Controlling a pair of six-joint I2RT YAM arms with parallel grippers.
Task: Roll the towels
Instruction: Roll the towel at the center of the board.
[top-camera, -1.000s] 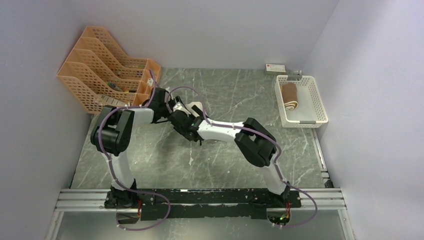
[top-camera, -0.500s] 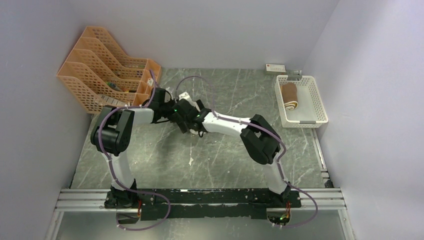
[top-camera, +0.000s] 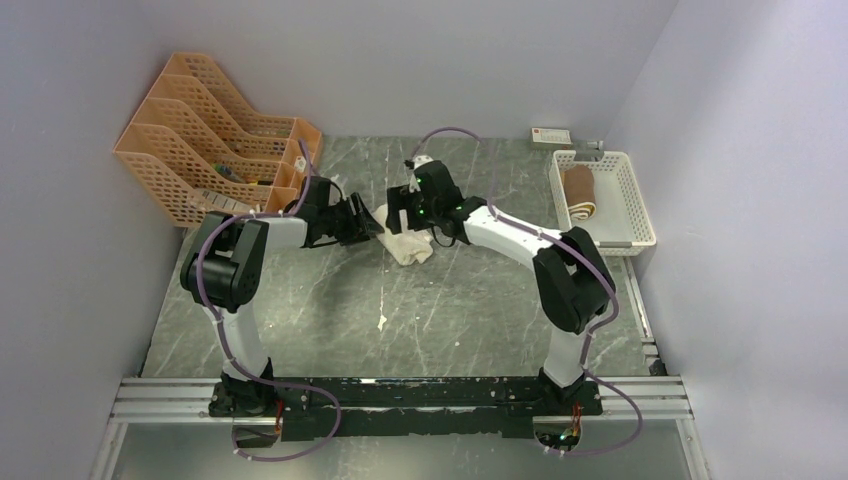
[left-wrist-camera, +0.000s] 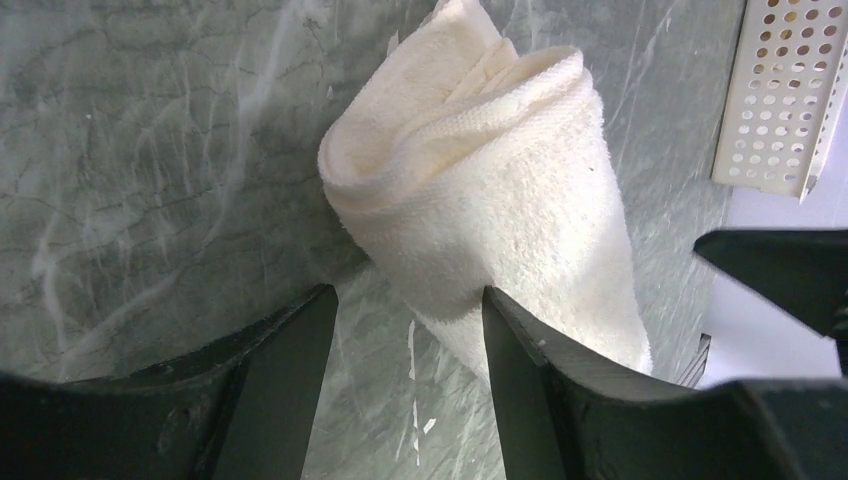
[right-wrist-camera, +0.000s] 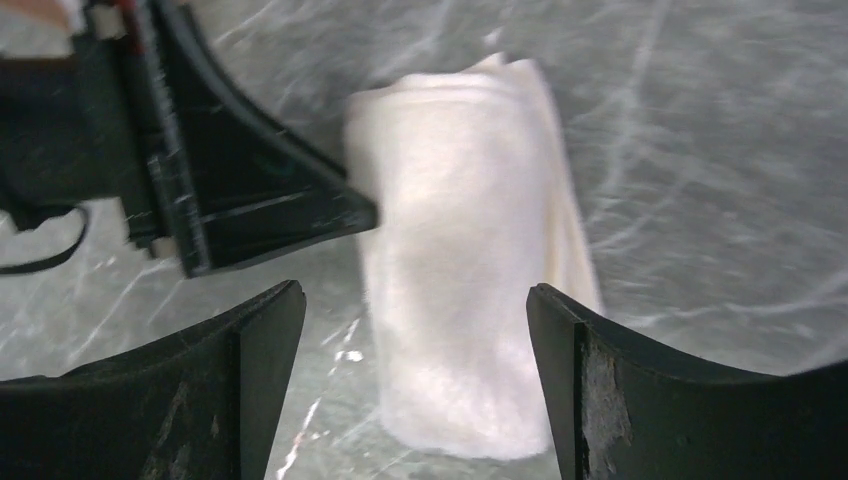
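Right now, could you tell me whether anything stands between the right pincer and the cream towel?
Nothing visible does. The right pincer hangs open over the rolled cream towel, which shows unobstructed between its fingers. The left pincer, also open, sits close at the towel's side, so one of its fingers might crowd the approach.

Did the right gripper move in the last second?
Yes. The right gripper has risen and turned, uncovering the cream towel.
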